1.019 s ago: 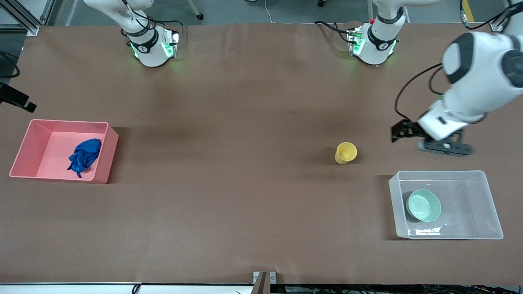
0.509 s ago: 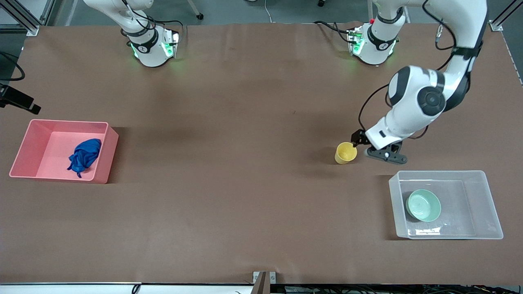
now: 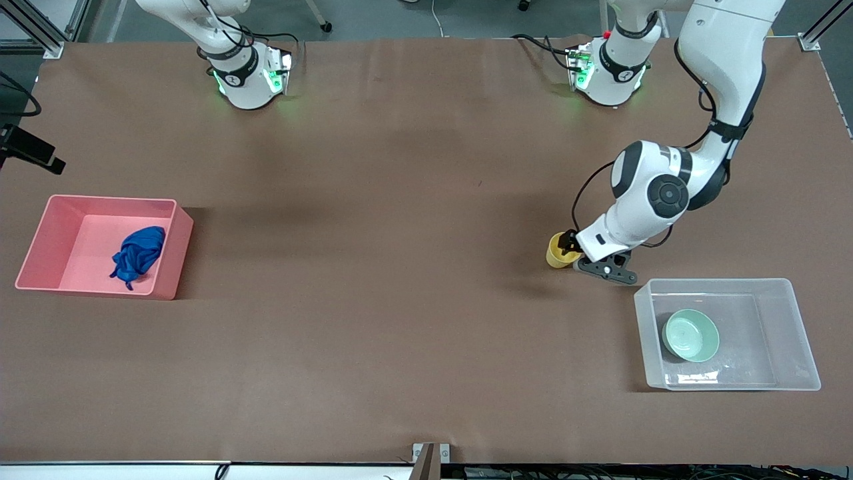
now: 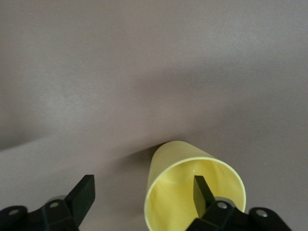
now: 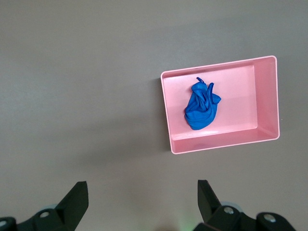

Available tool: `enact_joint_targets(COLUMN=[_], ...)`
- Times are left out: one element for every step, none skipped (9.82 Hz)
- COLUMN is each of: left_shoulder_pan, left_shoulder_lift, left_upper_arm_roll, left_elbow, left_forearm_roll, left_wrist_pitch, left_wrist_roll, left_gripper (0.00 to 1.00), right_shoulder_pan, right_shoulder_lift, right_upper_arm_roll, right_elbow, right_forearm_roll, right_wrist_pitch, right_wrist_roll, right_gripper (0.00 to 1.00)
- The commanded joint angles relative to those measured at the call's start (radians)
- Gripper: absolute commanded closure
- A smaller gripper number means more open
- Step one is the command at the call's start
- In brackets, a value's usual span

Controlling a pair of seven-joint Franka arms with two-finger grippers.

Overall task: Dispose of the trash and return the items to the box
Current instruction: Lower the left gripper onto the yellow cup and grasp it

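The left gripper (image 4: 144,192) is down at the small yellow plastic cup (image 3: 558,251), jaws spread wide and straddling its wall: one finger dips inside the cup's mouth, the other hangs outside above the bare table. Nothing is clamped; whether the inner finger touches the wall is hard to say from this angle. The cup stands upright on the brown table (image 3: 400,200), just beside the large clear plastic tub (image 3: 800,333) at the left arm's end and a little farther from the front camera than the tub. Inside that tub sits the pale mint-green round bowl (image 3: 691,335), resting on the floor toward the tub's end nearest the cup.

Over at the right arm's end, the right gripper (image 5: 139,202) hangs high above the table with its jaws released and empty, waiting; its wrist camera looks down on the pink rectangular bin (image 3: 40,247). The bright blue wad of cloth (image 3: 138,255) lies crumpled on the bin's floor, well apart from the cup and the tub.
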Motion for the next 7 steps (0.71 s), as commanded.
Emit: enact_joint_targets(left_shoulder_pan=[-0.01,-0.013,-0.013,-0.01,-0.008,-0.005,0.001], left_shoulder_lift=[0.067,0.068,0.067,0.056,0.027,-0.014,-0.056], left_upper_arm_roll=[-0.001,-0.001,-0.001,-0.002,-0.002,-0.007,-0.007], left_elbow=[0.003,0.002,0.0,-0.007,-0.024,-0.027,-0.009], left_forearm_roll=[0.021,0.023,0.023,0.023,0.023,0.023,0.021], left_wrist_pitch=[0.052,0.052,0.052,0.046,0.034,-0.013,-0.076], left_wrist_roll=[-0.03,-0.043,-0.044,-0.042,-0.044,-0.042,-0.025], left_gripper=[0.71,0.92,0.99,1.0,1.0,1.0,1.0], right_shoulder_pan=[0.016,0.015,0.016,0.013,0.01,0.007,0.007], right_shoulder_lift=[-0.012,-0.014,-0.014,-0.012,-0.012,-0.012,-0.012], right_upper_arm_roll=[0.002,0.0,0.002,0.002,0.0,-0.003,-0.006], right_elbow=[0.0,-0.001,-0.004,-0.004,-0.004,-0.004,-0.004], right_forearm_roll=[-0.044,-0.043,-0.04,-0.034,-0.014,0.0,0.0], right_wrist_pitch=[-0.01,-0.015,-0.012,-0.001,0.003,0.01,0.008], right_wrist_roll=[-0.008,-0.007,-0.007,-0.007,-0.007,-0.008,-0.008], right_gripper=[0.0,0.0,0.0,0.0,0.0,0.0,0.0])
